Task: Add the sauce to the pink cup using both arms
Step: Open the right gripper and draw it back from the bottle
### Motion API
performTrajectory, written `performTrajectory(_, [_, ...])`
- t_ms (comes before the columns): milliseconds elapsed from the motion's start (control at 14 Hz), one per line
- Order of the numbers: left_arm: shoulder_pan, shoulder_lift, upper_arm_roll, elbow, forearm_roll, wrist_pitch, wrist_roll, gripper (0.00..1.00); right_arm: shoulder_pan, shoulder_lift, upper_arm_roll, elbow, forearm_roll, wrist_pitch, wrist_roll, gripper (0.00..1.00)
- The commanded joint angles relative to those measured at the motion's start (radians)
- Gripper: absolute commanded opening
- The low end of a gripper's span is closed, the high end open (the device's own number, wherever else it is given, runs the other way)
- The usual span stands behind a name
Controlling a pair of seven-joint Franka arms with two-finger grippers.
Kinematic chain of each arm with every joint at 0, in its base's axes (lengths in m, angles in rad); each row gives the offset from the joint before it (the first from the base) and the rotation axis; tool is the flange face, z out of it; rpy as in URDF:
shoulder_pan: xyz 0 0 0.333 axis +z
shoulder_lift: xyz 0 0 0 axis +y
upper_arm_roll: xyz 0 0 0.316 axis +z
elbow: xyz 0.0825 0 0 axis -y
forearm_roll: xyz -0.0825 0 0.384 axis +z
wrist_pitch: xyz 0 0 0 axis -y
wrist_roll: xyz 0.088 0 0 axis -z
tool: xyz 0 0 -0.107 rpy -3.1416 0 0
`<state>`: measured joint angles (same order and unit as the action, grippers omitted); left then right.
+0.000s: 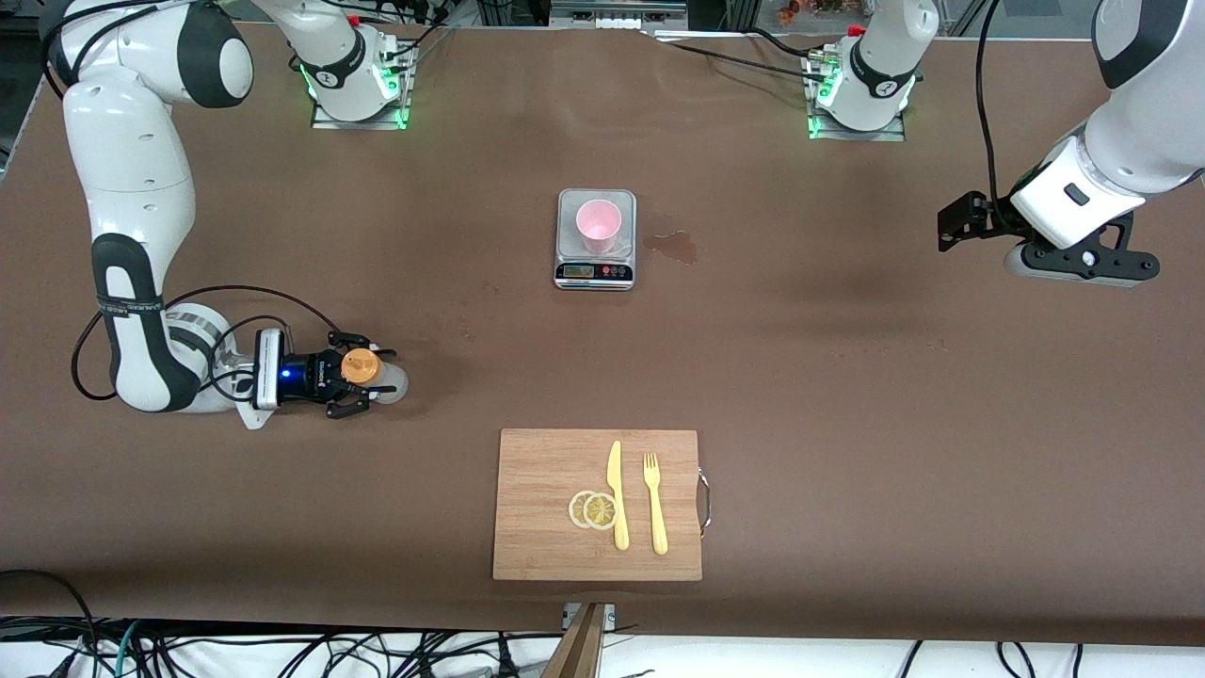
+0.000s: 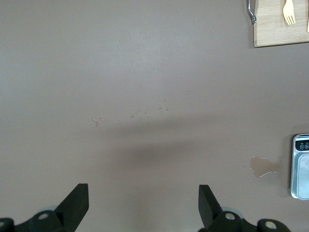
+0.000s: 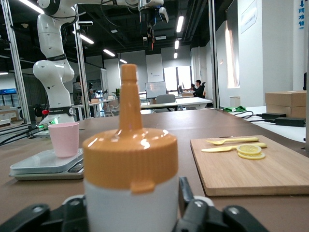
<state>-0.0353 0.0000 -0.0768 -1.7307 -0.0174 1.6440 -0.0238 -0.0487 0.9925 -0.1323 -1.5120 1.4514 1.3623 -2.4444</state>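
The sauce bottle [image 1: 362, 368], frosted white with an orange cap, stands upright on the table toward the right arm's end. My right gripper [image 1: 356, 375] is low at the table, open, one finger on each side of the bottle with a small gap showing. In the right wrist view the bottle [image 3: 129, 164] fills the space between the fingers [image 3: 186, 195]. The pink cup [image 1: 598, 224] stands on the grey scale [image 1: 595, 275] mid-table, also seen as the cup [image 3: 64, 138] in the right wrist view. My left gripper [image 1: 956, 229] waits open, raised over bare table at the left arm's end, its jaws [image 2: 144, 203] wide with nothing between them.
A wooden cutting board [image 1: 541, 537] lies nearer the front camera, carrying a yellow knife [image 1: 617, 494], a fork [image 1: 654, 504] and lemon slices [image 1: 593, 509]. A wet stain [image 1: 673, 245] marks the table beside the scale, toward the left arm's end.
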Motion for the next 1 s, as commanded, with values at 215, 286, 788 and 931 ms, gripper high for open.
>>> performTrajectory(215, [-0.002,0.002,0.002,0.013,-0.004,-0.007,0.012,1.0,0.016,-0.097,-0.13,-0.024,-0.052,-0.015,-0.008,1.0])
performTrajectory(286, [-0.002,0.002,0.003,0.013,-0.006,-0.007,0.012,1.0,0.019,-0.116,-0.162,-0.023,-0.083,-0.008,-0.015,1.0])
performTrajectory(788, [-0.002,0.002,0.003,0.013,-0.006,-0.006,0.012,1.0,0.024,-0.446,-0.19,-0.1,-0.491,0.282,0.241,1.0])
performTrajectory(931, [-0.002,0.002,0.003,0.013,-0.006,-0.006,0.012,1.0,0.027,-0.538,-0.155,-0.122,-0.63,0.346,0.399,1.0])
